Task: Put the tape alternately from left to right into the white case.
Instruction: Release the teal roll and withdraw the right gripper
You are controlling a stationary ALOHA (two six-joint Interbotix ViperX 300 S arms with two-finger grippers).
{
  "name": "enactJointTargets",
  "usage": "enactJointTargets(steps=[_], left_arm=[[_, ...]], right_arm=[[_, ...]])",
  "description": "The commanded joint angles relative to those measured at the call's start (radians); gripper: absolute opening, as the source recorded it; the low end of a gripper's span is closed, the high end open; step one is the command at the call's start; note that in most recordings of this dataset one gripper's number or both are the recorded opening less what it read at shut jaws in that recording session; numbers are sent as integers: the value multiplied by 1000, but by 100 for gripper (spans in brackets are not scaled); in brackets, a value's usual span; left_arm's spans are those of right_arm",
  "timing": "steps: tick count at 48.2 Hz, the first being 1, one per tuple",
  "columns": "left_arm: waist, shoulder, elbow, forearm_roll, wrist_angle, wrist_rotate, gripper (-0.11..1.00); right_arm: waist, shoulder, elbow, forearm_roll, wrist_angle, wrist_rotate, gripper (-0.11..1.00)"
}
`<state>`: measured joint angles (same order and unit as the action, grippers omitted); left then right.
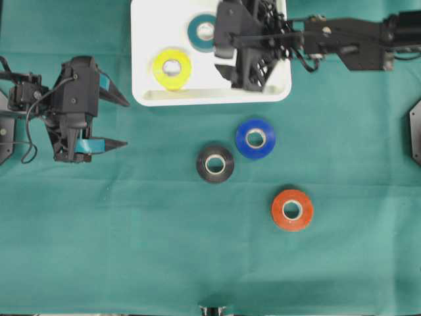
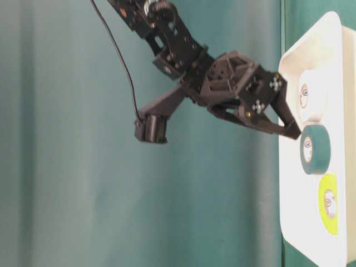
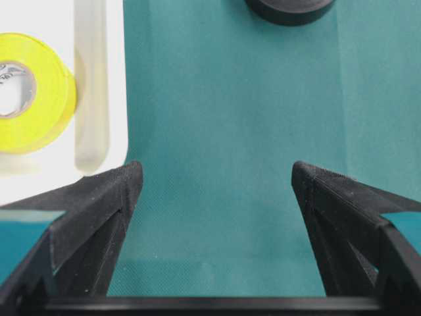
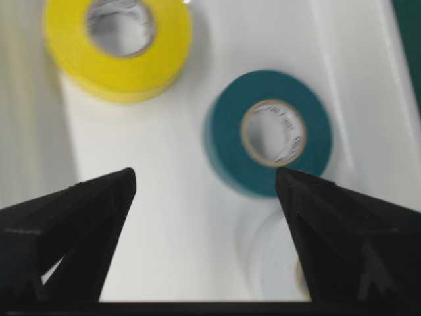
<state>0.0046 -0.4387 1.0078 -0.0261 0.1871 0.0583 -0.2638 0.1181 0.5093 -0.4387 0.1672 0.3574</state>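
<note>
White plastic formed the case (image 1: 148, 79), a shallow tray with rounded corners and a raised rim that kept the rolls from sliding out. Three rolls lay flat inside it: the yellow roll (image 1: 172, 68), the teal roll (image 1: 201, 31) and a white roll (image 4: 273, 260), hard to tell from the tray floor. The right hand (image 4: 205, 181) hung over the case with its black, tapered fingers spread and nothing between them, apparently just after a release. The left hand (image 1: 118, 122) rested wide open and empty over the green cloth worktop (image 1: 131, 250). The black roll (image 1: 215, 164), blue roll (image 1: 255, 138) and orange-red roll (image 1: 292, 209) lay outside on the cloth, glossy rings with pale cores, well apart for separate grasping.
</note>
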Motion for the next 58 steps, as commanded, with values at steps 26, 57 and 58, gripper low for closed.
enactJointTargets(steps=[26, 57, 58], left_arm=[[-3, -6, -17, -2, -9, -2, 98], [-2, -6, -17, -3, -9, -2, 98], [-2, -6, -15, -3, -9, -2, 98]], right_arm=[[118, -198, 187, -2, -149, 3, 79], [121, -374, 428, 3, -311, 6, 79], [121, -377, 431, 3, -311, 6, 79]])
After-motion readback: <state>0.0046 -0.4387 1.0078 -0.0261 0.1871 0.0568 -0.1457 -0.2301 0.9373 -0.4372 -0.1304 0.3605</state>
